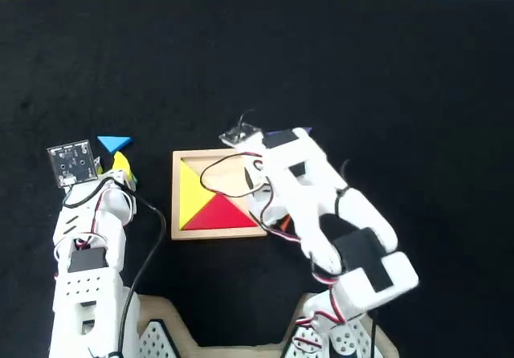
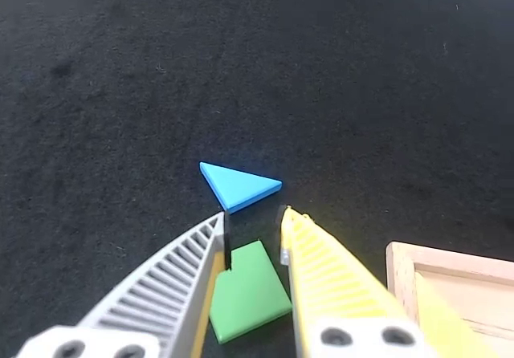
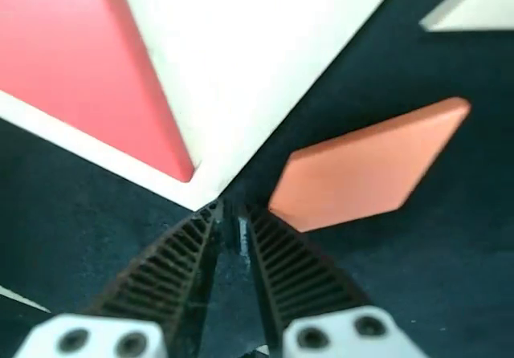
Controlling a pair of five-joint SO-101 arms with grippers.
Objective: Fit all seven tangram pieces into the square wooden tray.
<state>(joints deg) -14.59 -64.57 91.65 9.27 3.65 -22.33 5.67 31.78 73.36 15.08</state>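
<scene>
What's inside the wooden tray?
A yellow triangle and a red triangle lie in the tray. The right arm covers part of it, so anything there is hidden.

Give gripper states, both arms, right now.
Left gripper: part open, above the green piece.
Right gripper: closed, holding nothing, next to the orange piece.

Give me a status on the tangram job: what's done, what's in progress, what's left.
Done: the yellow triangle and red triangle sit in the tray. In hand: the left gripper, part open, is above the green piece; the right gripper is shut beside the orange piece at the tray's corner. Left: those two and the blue triangle lie outside.
</scene>
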